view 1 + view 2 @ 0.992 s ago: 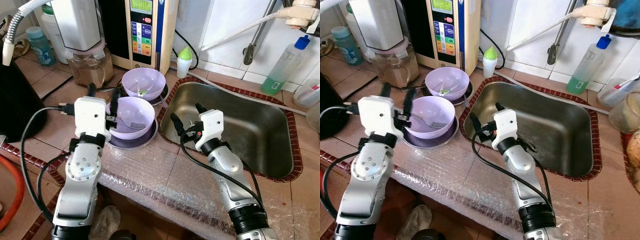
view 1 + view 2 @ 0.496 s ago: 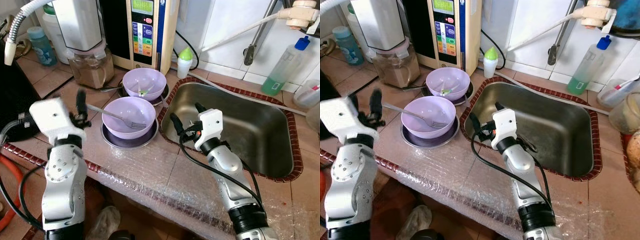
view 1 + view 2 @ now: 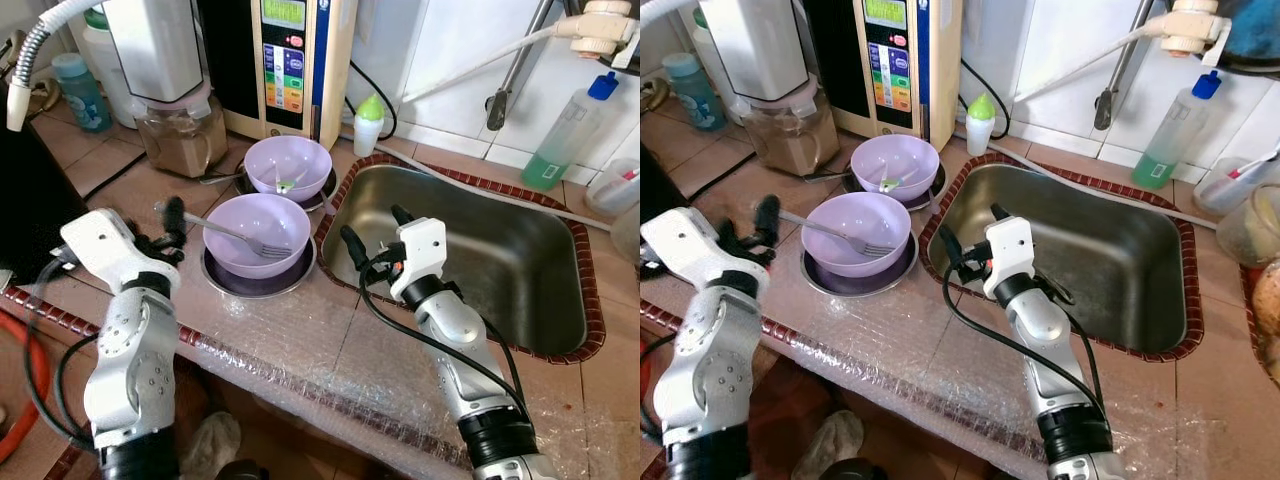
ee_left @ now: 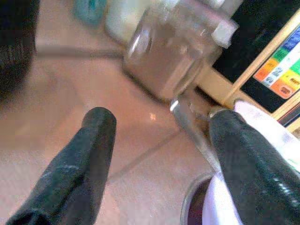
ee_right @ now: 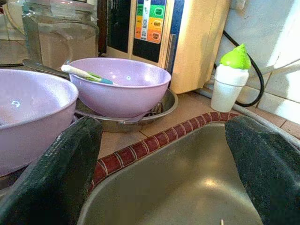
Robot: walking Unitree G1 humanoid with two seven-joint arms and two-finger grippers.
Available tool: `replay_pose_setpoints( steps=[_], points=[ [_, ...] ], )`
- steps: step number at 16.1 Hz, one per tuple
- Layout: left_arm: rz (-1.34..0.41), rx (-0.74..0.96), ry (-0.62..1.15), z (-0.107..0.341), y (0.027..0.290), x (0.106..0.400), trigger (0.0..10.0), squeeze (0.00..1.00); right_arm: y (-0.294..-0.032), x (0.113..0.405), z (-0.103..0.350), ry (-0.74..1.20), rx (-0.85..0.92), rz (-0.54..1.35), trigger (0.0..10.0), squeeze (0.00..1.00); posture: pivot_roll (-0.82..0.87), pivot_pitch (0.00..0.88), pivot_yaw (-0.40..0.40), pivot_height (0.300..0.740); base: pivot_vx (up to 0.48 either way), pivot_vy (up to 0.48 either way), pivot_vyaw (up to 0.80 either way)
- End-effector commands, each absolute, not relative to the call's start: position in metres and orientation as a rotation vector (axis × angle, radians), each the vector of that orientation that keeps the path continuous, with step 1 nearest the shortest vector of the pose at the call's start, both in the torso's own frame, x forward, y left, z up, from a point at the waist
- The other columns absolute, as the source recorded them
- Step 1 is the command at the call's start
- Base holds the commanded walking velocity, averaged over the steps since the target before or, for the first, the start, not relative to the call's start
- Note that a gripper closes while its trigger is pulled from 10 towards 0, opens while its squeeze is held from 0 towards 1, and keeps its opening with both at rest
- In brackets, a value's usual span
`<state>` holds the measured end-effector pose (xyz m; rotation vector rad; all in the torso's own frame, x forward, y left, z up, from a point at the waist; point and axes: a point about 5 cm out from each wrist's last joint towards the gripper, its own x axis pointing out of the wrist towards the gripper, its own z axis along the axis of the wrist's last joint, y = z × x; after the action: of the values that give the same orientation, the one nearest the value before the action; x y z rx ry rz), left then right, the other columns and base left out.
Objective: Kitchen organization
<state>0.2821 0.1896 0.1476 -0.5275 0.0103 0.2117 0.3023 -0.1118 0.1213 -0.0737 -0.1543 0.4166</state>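
Fingers of both grippers spread wide: left gripper [image 3: 160, 230] beside the fork [image 3: 232, 235] (tiled counter [image 3: 330, 340]), right gripper [image 3: 372, 232] over the sink [image 3: 500, 250].

Two lilac bowls: near bowl [image 3: 257, 232] on a steel-grey plate [image 3: 258, 282], silver fork [image 3: 235, 236] in it; far bowl [image 3: 288, 166] holds a white/teal utensil [image 5: 86, 74]. Sink [image 3: 480, 250] brushed steel, rim of dark red tiles with pale joints. Counter [image 3: 300, 330] reddish-brown tile under clear bubble wrap. Cream appliance [image 3: 295, 60] with multicolour buttons. White bottle, lime cap [image 3: 369, 122]. Clear bottle, green liquid, blue cap [image 3: 566, 135]. Both arms silver, black fingers.
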Motion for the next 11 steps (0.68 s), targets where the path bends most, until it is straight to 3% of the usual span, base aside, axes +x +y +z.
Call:
replay_pose_setpoints(
  steps=[1,7,8,9,10,11],
  points=[
    [0.197,-0.580,0.062,0.141,0.186,0.285,10.0,0.01,-0.116,0.302,0.124,-0.164,-0.087,0.403,10.0,0.00,0.04,0.000,-0.019,0.740,0.000,0.000,0.00],
    [0.084,-0.646,0.074,0.148,0.180,0.303,10.0,0.00,-0.103,0.291,0.133,-0.169,-0.032,0.640,10.0,0.00,0.02,0.000,-0.007,0.740,0.000,0.000,0.00],
    [0.080,-0.664,0.069,0.149,0.180,0.304,6.6,0.00,-0.104,0.291,0.136,-0.167,-0.028,0.668,10.0,0.00,0.02,0.000,-0.007,0.740,0.000,0.000,0.00],
    [0.082,-0.688,0.066,0.149,0.180,0.304,2.2,0.00,-0.106,0.291,0.139,-0.167,-0.028,0.679,10.0,0.00,0.01,0.000,-0.002,0.740,0.000,0.000,0.00],
    [0.077,-0.713,0.073,0.148,0.179,0.305,0.3,0.00,-0.108,0.291,0.141,-0.167,-0.030,0.682,10.0,0.00,0.01,0.000,-0.002,0.740,0.000,0.000,0.00],
    [0.071,-0.741,0.083,0.147,0.178,0.305,0.0,0.00,-0.109,0.291,0.142,-0.166,-0.028,0.686,10.0,0.00,0.01,0.000,0.001,0.740,0.000,0.000,0.00]
  ],
)
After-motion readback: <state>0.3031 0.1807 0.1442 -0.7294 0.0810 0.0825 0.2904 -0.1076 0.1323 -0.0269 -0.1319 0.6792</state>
